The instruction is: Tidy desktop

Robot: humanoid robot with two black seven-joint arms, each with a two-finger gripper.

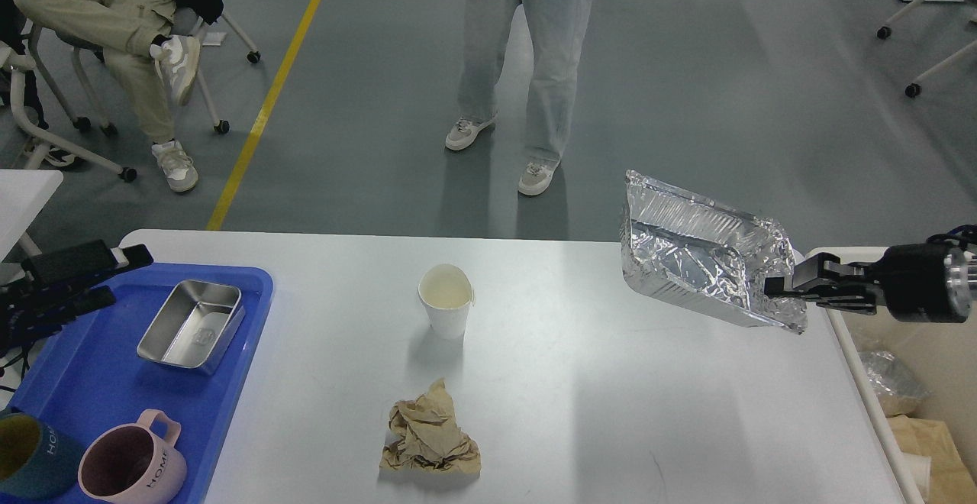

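The desktop (611,397) is a wide pale grey-white tabletop. My right gripper (775,287) is shut on the right rim of a crumpled foil tray (698,260), held tilted above the table's right side. A white paper cup (446,299) stands upright mid-table. A crumpled brown paper wad (431,435) lies in front of it. My left gripper (107,275) is over the far left corner of the blue tray (91,389), its two fingers apart and empty.
The blue tray holds a steel box (191,324), a pink mug (130,466) and a dark mug (30,462). An off-white bin (901,382) with trash stands past the table's right edge. A person stands behind the table; another sits at far left.
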